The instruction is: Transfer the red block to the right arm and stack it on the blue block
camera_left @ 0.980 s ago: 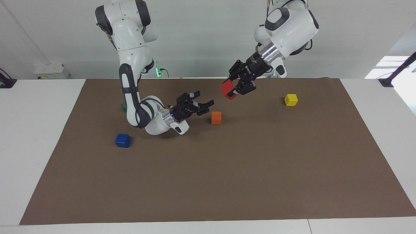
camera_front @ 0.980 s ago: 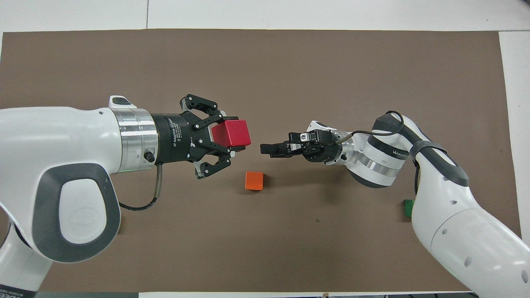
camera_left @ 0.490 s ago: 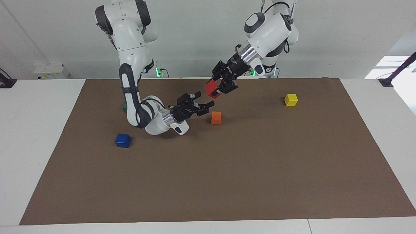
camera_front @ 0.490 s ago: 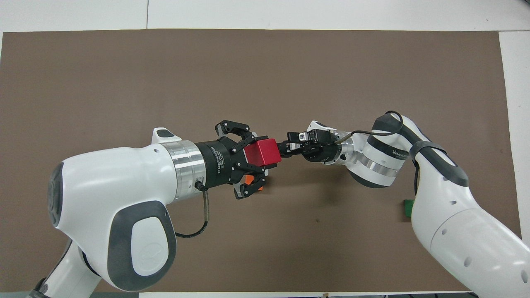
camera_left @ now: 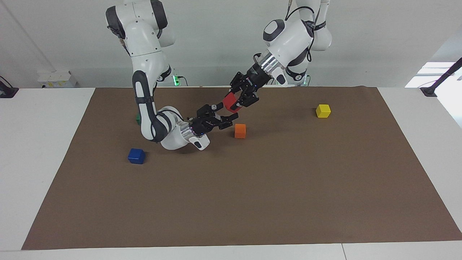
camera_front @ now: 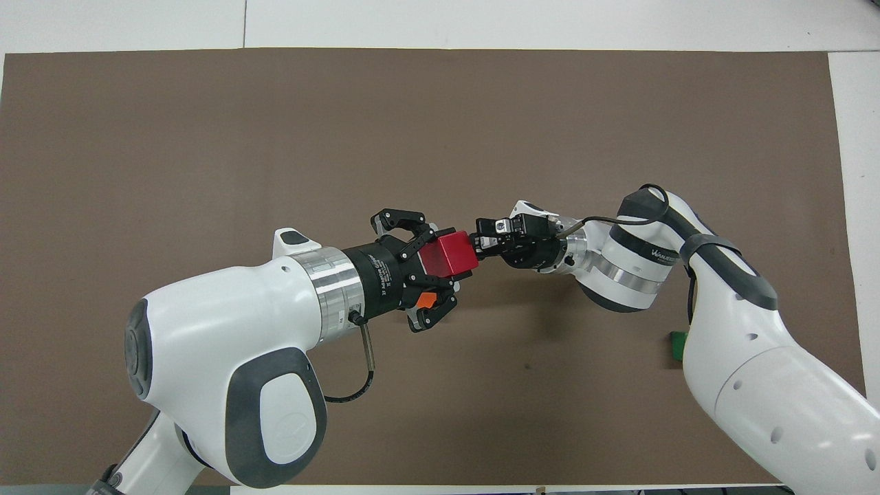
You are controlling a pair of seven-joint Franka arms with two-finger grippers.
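My left gripper [camera_left: 234, 102] is shut on the red block [camera_left: 229, 102] and holds it in the air above the brown mat, over a spot beside the orange cube. The overhead view shows the same red block [camera_front: 450, 254] in the left gripper [camera_front: 440, 260]. My right gripper [camera_left: 226, 111] points at it from high over the mat, open, with the block's corner at the mouth of its fingers. In the overhead view the right gripper [camera_front: 476, 243] meets the block's edge. The blue block [camera_left: 136, 156] lies on the mat beside the right arm's elbow and is hidden in the overhead view.
An orange cube [camera_left: 240, 130] sits on the mat just under the two grippers, half covered in the overhead view [camera_front: 426, 300]. A yellow cube [camera_left: 323, 111] lies on the left arm's side of the mat. A green cube [camera_front: 678, 344] peeks out by the right arm.
The left arm has swung down and across, carrying the red block over the orange cube up to the right gripper's fingers. The right arm has hardly moved and stays open.
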